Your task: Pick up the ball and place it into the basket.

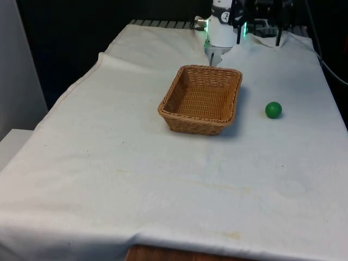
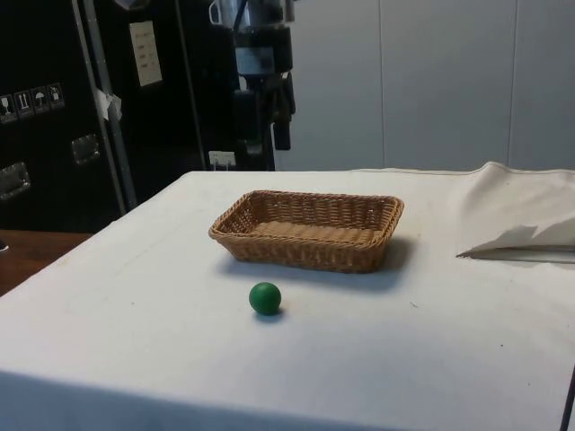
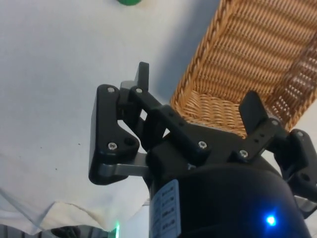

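A small green ball (image 1: 273, 110) (image 2: 265, 298) lies on the white cloth, a short way off the basket toward the front view's right. The empty rectangular wicker basket (image 1: 185, 117) (image 2: 305, 251) sits mid-table. My black gripper (image 1: 257, 36) (image 2: 262, 135) hangs high above the basket's rim on the ball's side, well away from the ball. Its fingers (image 3: 143, 74) stand apart with nothing between them, so the gripper (image 3: 198, 91) is open. Through the wrist camera the basket (image 3: 257, 49) lies right past the fingers and the ball (image 3: 130, 1) is a green sliver at the frame's edge.
The cloth bunches into a raised fold (image 2: 521, 229) beyond the basket in the side view. Bare wood of the table's near edge (image 1: 179, 254) peeks out under the cloth. Wide flat cloth surrounds the ball and basket.
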Robot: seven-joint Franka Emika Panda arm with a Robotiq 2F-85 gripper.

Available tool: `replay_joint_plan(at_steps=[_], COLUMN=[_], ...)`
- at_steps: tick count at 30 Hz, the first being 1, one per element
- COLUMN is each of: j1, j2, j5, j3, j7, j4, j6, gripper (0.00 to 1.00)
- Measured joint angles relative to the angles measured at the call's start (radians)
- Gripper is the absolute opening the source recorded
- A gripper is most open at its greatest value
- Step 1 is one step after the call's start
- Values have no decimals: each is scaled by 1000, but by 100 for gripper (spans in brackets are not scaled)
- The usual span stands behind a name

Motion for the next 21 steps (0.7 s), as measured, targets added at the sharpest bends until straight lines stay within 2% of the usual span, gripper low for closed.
replay_joint_plan(at_steps=[21], j1=[0], j2=[137], j5=[98], j3=[55], j7=[3], j4=[-27], j6=[192], gripper=[100])
